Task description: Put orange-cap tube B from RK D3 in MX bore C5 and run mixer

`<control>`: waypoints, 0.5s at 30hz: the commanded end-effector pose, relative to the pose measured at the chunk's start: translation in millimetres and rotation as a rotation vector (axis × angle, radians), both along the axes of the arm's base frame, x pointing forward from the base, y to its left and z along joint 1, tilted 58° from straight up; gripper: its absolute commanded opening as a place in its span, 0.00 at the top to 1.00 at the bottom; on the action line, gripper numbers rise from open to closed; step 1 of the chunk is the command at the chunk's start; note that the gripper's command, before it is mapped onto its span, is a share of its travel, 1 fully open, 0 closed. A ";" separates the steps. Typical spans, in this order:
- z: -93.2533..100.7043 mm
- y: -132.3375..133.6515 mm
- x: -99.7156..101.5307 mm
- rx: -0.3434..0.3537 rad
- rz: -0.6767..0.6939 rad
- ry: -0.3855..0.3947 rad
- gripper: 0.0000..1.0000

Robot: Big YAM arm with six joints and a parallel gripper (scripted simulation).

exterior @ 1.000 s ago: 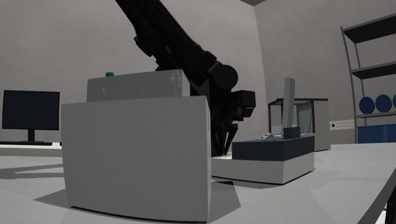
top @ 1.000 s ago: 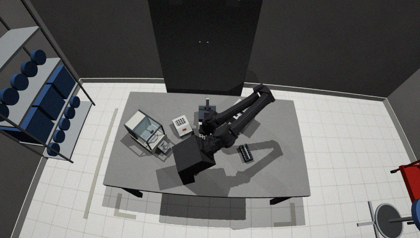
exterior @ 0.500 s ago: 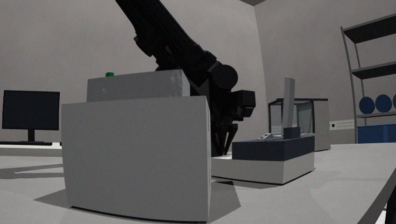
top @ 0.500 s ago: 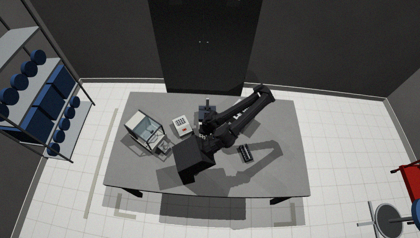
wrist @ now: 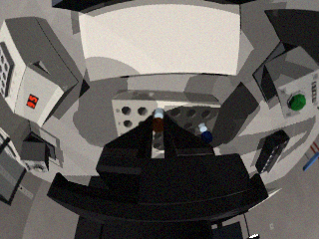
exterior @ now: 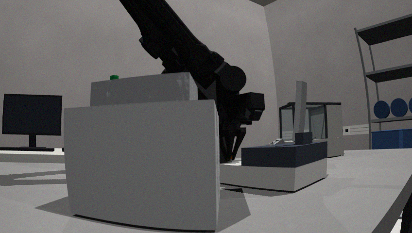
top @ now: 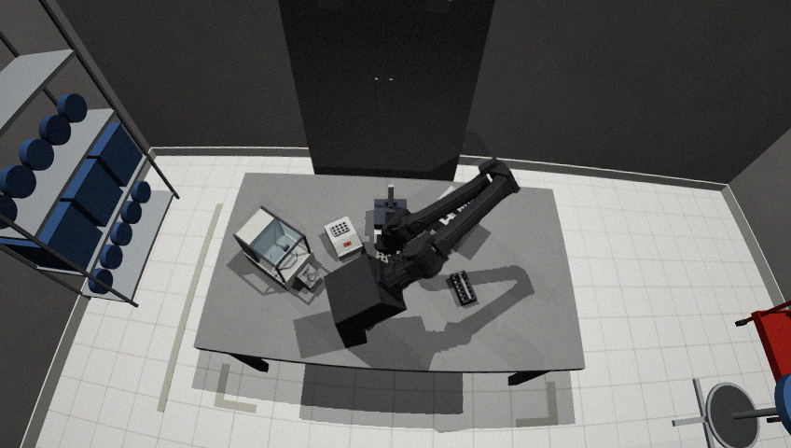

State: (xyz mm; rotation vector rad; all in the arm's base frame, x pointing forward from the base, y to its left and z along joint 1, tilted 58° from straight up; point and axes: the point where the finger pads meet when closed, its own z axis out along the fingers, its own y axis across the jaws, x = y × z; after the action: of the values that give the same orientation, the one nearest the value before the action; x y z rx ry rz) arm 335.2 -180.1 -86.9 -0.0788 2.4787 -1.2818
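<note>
In the wrist view my gripper (wrist: 158, 119) is shut on tube B (wrist: 159, 120), the orange-capped tube, at the far row of the white tube rack RK (wrist: 169, 116). The tube stands upright over the rack's holes. I cannot tell whether its bottom is still in the well. A blue-capped tube (wrist: 205, 133) stands in the rack to the right. The mixer MX (wrist: 294, 97), with a green lamp (wrist: 297, 101) on top, is at the right. In the exterior view the fingers (exterior: 231, 148) reach down behind a large grey box, with a bit of orange at their tips. The lamp also shows green there (exterior: 113, 77).
A large pale box (wrist: 159, 42) stands just beyond the rack. The dry block (wrist: 32, 100), with a red display, is at the left. A dark magnet block (wrist: 270, 149) lies right of the rack. From above I see the glass balance (top: 271, 244) and a blue-topped unit (top: 388, 208).
</note>
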 end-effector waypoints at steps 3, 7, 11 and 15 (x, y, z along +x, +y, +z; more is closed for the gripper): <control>4.1 12.2 -12.8 0.005 0.012 0.010 0.91; 4.7 12.9 -13.0 0.005 0.012 0.010 0.91; 6.0 14.2 -13.6 0.005 0.012 0.010 0.91; 7.3 15.5 -14.1 0.004 0.012 0.010 0.91</control>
State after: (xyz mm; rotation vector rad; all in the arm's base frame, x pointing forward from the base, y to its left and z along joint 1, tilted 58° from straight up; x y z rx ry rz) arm 333.0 -175.8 -82.8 -0.0822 2.4799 -1.2837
